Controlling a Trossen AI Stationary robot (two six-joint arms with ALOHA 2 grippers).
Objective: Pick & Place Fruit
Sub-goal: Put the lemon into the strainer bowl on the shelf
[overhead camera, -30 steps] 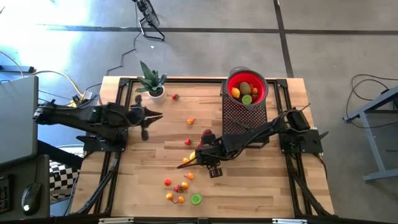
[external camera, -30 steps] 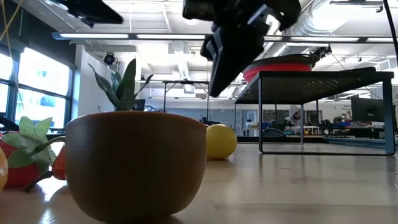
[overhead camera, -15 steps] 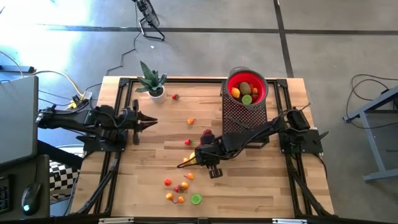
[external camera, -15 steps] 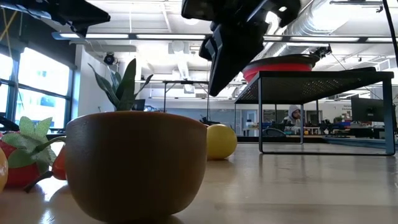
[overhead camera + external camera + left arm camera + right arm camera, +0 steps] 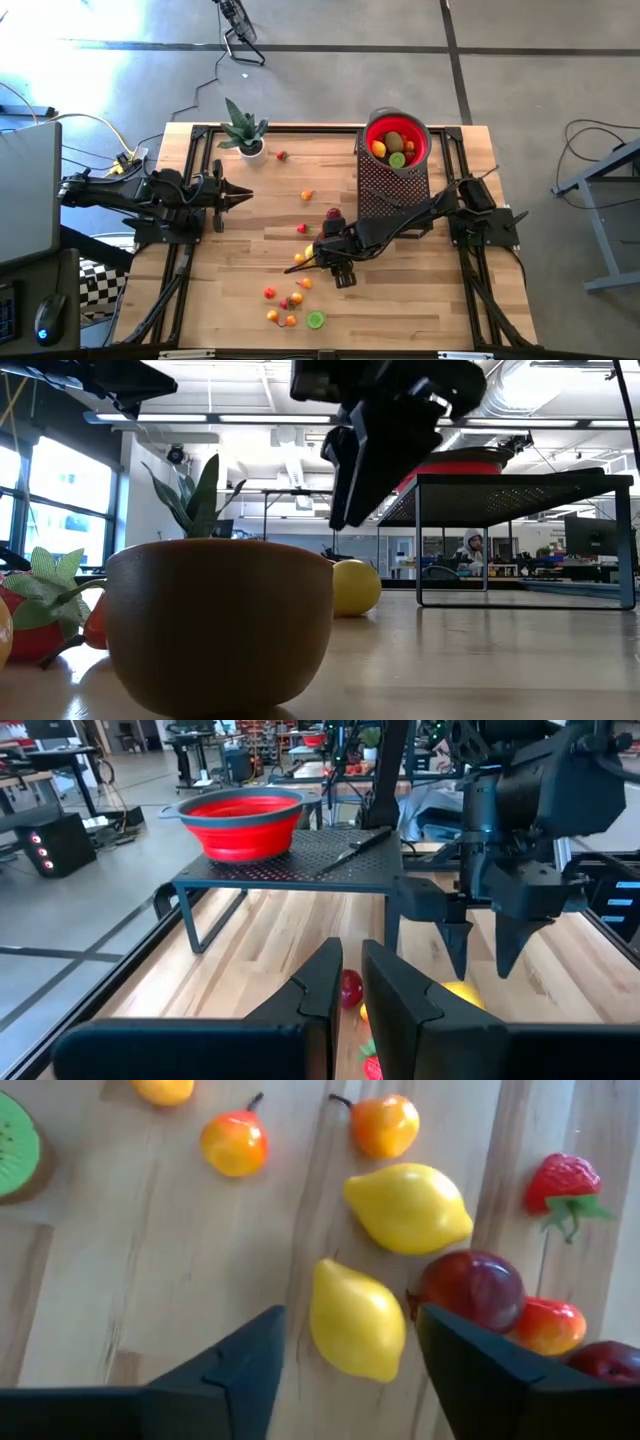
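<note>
Hovering over the middle of the wooden table (image 5: 400,300), the right gripper (image 5: 330,256) points down with its two dark fingers (image 5: 235,1370) spread wide and nothing between them that they touch. In the right wrist view a yellow lemon (image 5: 357,1320) lies on the wood in the gap between those fingers, apart from both. A second lemon (image 5: 408,1208) lies just beside it, and a dark red plum (image 5: 472,1287) touches a small red-orange fruit (image 5: 545,1325) nearby. A strawberry (image 5: 567,1185) with green leaves lies a little farther off, and two small orange fruits with stems (image 5: 235,1142) sit near a kiwi half (image 5: 17,1145).

From above, more fruit lies scattered: a small cluster near the front edge (image 5: 285,305), a single orange piece (image 5: 307,195) toward the middle, and a red piece (image 5: 282,156) just beside the potted plant (image 5: 243,130) at the back. A red bowl (image 5: 397,140) stands on a black perforated stand (image 5: 392,185) at the back right, holding yellow, orange and green fruit.

The left gripper (image 5: 243,194) waits over the table's left side, level and pointing toward the middle, its fingers (image 5: 325,985) drawn almost together and holding nothing.

At table height, a large orange rounded object (image 5: 220,625) fills the foreground, with a lemon (image 5: 355,586) behind it and the right arm's gripper hanging above.
</note>
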